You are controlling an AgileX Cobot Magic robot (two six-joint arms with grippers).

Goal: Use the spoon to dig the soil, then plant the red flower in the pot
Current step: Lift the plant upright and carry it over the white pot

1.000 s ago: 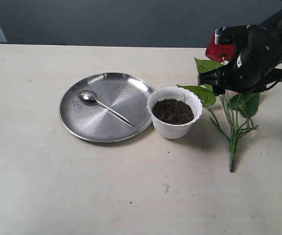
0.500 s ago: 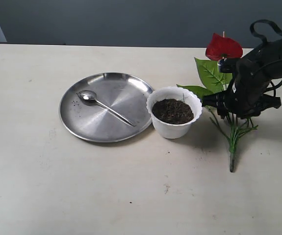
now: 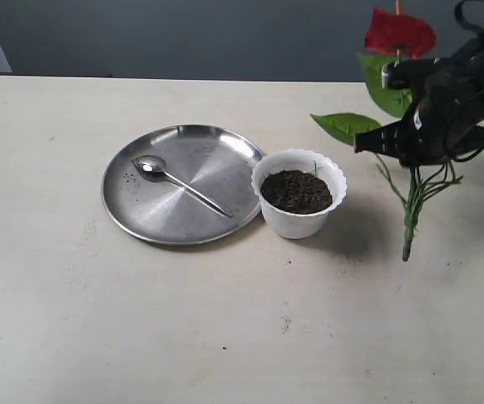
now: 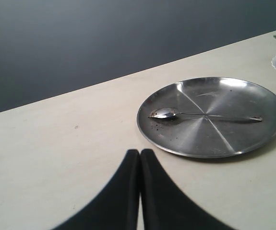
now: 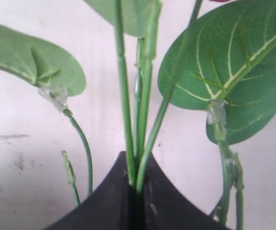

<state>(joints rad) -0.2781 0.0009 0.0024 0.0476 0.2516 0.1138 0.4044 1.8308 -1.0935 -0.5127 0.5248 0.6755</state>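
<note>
Lifted since earlier: red heart-bloomed artificial flower [image 3: 400, 34] hung upright off the counter [image 3: 225, 320], stems clenched in right pincer [image 3: 417, 141]. Small white scalloped plastic pot [image 3: 299, 204] sat left of it, nearer this arm. Left pincer [image 4: 139, 158] was closed, empty.

I'm getting the exterior camera looking down across the worktop [image 3: 98, 320] from the front. My left wrist camera is sitting low, sharing the steel plate [image 4: 253, 139] and spoon [image 4: 202, 114] with it. The right wrist camera is pressing close against the red flower's [image 5: 142, 96] stems.
</note>
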